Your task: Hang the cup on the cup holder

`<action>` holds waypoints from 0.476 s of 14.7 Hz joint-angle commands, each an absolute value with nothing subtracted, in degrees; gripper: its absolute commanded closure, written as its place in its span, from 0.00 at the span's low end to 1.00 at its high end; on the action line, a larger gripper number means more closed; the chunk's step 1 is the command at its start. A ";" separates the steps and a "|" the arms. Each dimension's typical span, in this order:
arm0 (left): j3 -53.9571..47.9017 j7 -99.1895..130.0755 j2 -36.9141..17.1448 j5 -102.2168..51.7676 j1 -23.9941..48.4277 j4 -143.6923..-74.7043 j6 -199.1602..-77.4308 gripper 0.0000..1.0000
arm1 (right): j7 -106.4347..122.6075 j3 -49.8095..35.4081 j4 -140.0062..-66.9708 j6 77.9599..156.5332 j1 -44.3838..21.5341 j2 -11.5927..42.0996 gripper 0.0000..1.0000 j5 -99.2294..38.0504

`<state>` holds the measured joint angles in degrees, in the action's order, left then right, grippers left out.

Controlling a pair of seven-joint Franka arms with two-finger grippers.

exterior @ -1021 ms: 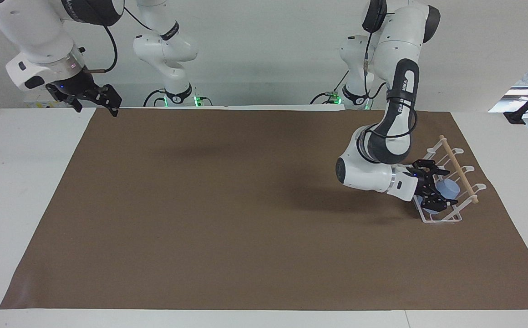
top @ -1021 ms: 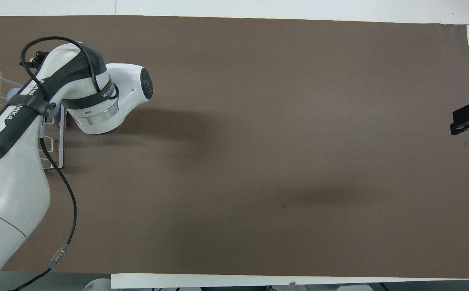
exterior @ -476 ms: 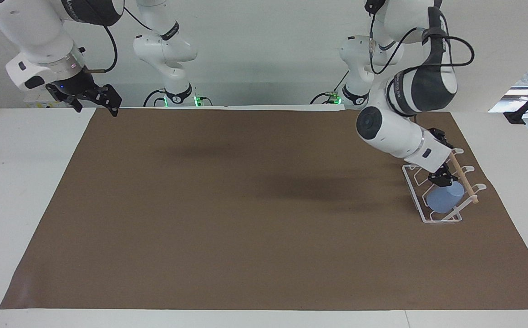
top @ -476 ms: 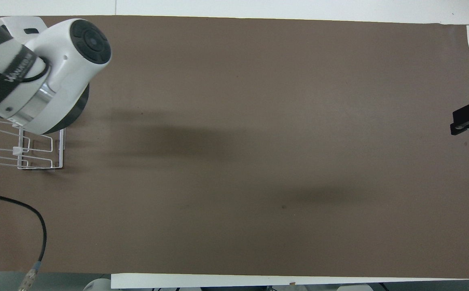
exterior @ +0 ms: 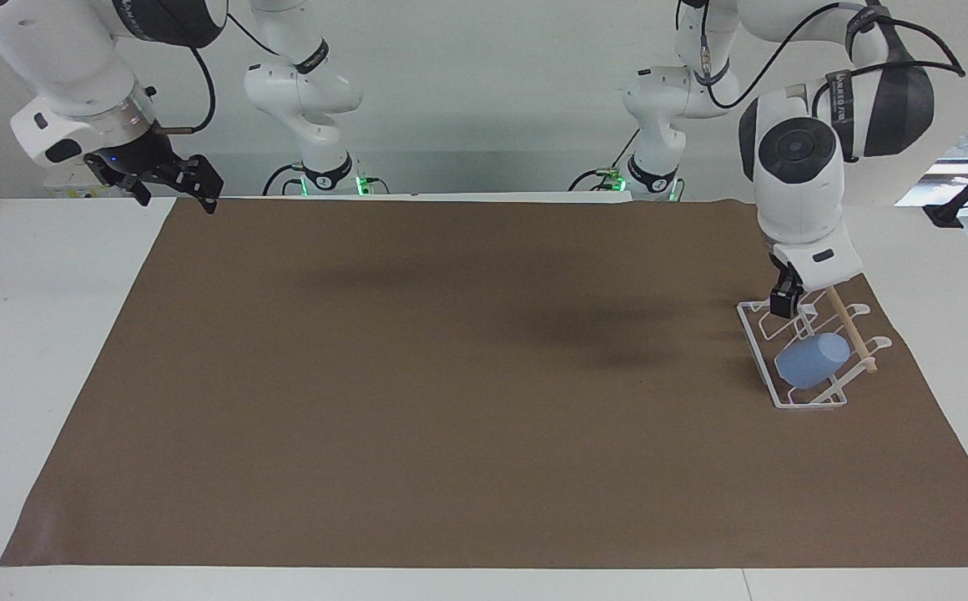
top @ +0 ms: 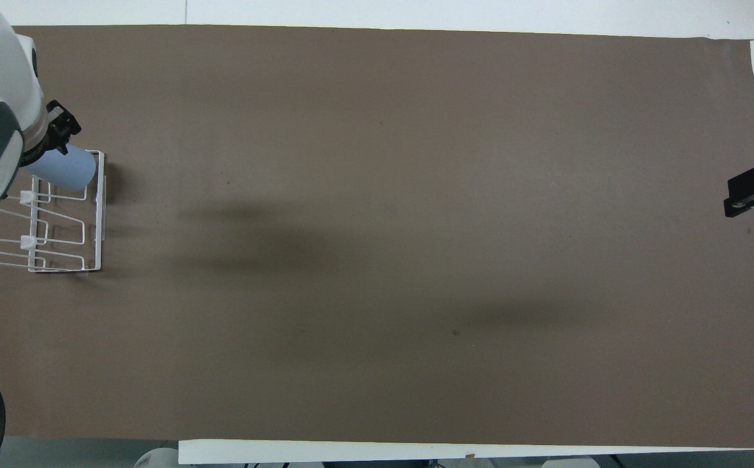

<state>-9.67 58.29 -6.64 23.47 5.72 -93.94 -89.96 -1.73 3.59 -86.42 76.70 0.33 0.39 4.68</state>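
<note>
Here, one cup (exterior: 813,360) hangs on one cup holder (exterior: 793,392); left end effector (exterior: 787,299) above it, spread indiscernible.

The facing view looks from high across the table (exterior: 0,351) toward the robots, taking in both arm bases and all of the brown mat (exterior: 451,376). The overhead view looks steeply down from above the robots' end, closer in. Both share the mat, turned half a turn.
</note>
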 commanded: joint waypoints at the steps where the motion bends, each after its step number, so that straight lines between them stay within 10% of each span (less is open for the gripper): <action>1: -9.76 45.22 -0.80 15.49 2.38 -98.17 -91.41 0.00 | -0.70 3.52 -87.89 76.82 0.70 -0.88 0.01 3.60; 7: -8.62 14.02 2.37 5.73 -0.52 -97.30 -89.31 0.00 | -0.79 3.60 -87.89 76.82 0.70 -0.88 0.01 3.60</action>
